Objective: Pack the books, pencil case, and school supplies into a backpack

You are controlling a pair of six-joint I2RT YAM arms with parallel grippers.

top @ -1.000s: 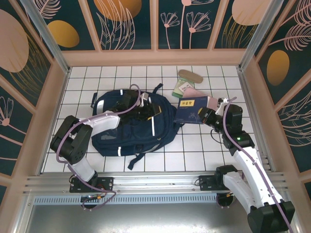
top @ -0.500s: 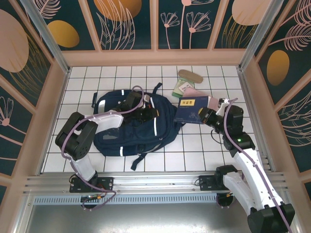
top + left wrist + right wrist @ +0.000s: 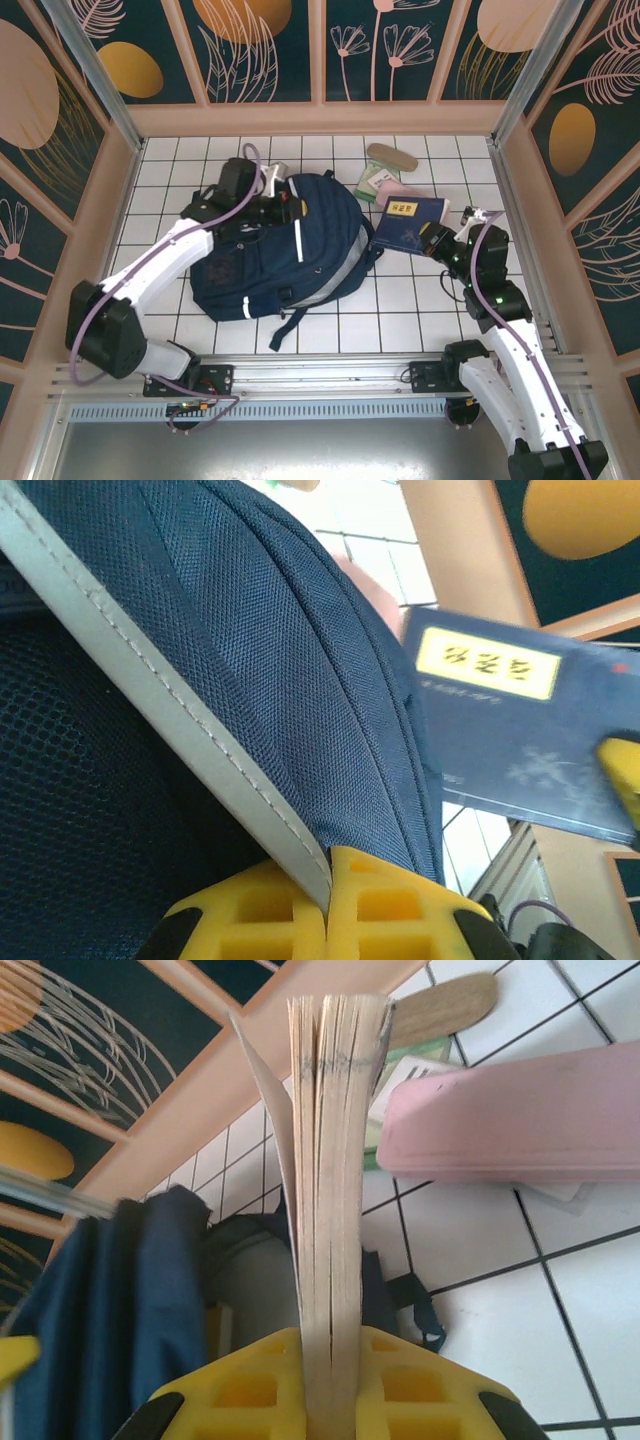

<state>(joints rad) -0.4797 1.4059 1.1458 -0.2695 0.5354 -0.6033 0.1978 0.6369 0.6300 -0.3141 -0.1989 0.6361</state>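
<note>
Pinching the backpack (image 3: 310, 255) edge is the left end effector (image 3: 328, 900) (the right end effector (image 3: 330, 1385) clamps the blue book (image 3: 410, 222)).

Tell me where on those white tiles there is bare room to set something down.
Bare tiles run along the table's near edge, between the backpack and the right arm, and in the far left corner. The far right is crowded: tan piece, green pack, pencil case and the blue book in the right tool bunch together.
</note>
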